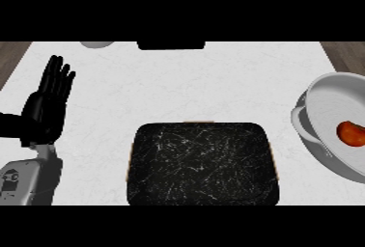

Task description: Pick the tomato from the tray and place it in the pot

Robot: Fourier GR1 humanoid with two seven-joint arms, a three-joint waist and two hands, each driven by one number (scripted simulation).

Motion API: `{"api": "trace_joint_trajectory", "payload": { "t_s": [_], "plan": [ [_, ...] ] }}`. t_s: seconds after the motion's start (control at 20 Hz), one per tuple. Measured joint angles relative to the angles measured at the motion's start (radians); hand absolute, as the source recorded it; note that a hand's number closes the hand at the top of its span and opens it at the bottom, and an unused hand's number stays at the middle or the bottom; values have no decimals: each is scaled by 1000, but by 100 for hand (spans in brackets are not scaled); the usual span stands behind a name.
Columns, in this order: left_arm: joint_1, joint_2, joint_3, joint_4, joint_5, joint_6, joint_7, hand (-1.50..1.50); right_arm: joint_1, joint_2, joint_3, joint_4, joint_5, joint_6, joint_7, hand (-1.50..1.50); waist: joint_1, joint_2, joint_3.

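Tomato (351, 133) lies inside the white pot (329, 99) at the right edge of the frame, low against its inner wall. I see the black tray (201, 164) at lower centre on the white worktop (178, 82), just beside the pot. My left hand (44, 108) rests at the left of the frame, open, fingers straight and pointing up, apart from the tray. A grey round object (96, 44) and a black object (171, 46) sit along the top edge

You have the tray (202, 164) at the worktop's (178, 82) near middle; right of it sits the pot (329, 103), the tomato (351, 134) inside.
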Motion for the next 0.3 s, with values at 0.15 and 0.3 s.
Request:
{"api": "trace_joint_trajectory", "payload": {
  "t_s": [0.15, 0.3],
  "plan": [
    [10, -11, -10, -17, -8, 7, 8, 0, 117, 17, 4, -66, -106, -8, -59, -150, -2, 0, 0],
    [24, -9, -7, -34, -6, 3, 11, 0, 227, 26, 27, -97, -236, -33, -152, -150, -3, -1, 0]
  ]
}}
